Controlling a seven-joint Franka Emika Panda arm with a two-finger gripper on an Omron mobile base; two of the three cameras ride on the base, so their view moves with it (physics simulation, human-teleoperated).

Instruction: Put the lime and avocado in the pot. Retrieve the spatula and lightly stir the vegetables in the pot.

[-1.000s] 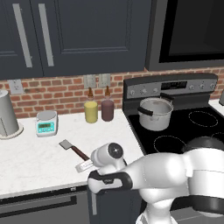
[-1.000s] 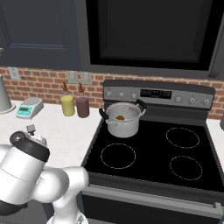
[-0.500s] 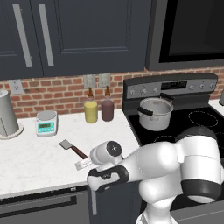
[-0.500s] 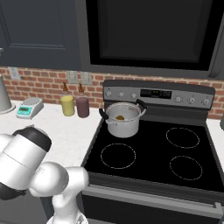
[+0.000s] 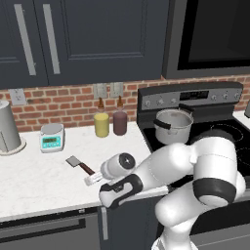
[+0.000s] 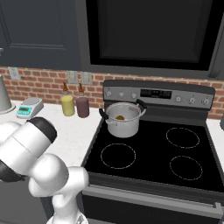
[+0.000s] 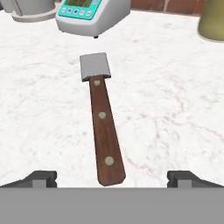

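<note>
On the white counter (image 7: 175,96), pincer (image 7: 112,177) wide apart astride spatula (image 7: 101,118) handle, empty.

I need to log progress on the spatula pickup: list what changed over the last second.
The arm's elbow rose, keeping the open end effector over the spatula handle end; nothing has been gripped. The spatula lies flat where it was, the pot sits on the stove as before, with something brownish inside, and the scale and both bottles have not moved.
</note>
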